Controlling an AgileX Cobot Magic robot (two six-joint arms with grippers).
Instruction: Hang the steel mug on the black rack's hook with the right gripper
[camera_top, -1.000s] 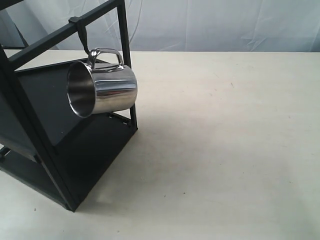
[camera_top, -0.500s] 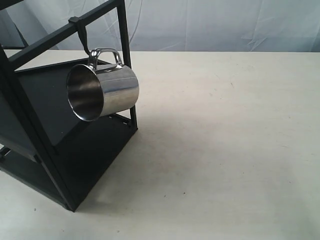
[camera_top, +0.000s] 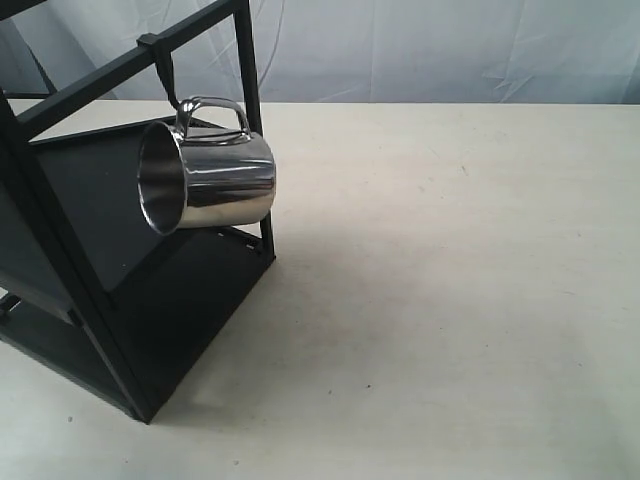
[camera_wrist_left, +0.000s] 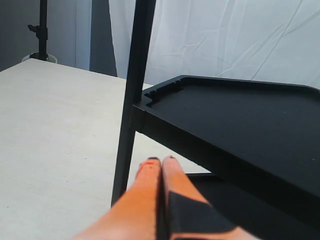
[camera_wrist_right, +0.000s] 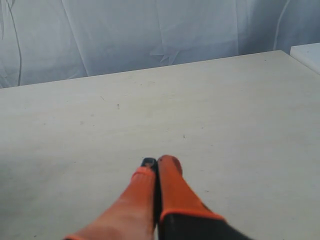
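Right hand (camera_wrist_right: 156, 162) is clenched on nothing, well apart from the steel mug (camera_top: 208, 180), which hangs by its handle on the hook (camera_top: 172, 90) of the black rack (camera_top: 120, 290); hanging looks done.

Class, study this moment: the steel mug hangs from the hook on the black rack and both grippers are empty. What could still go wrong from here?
1. The steel mug hangs tilted by its handle alone on the small hook; a sway might slip it off.
2. The shut left gripper sits close beside the black rack; a careless move could nudge the rack and shake the mug loose.
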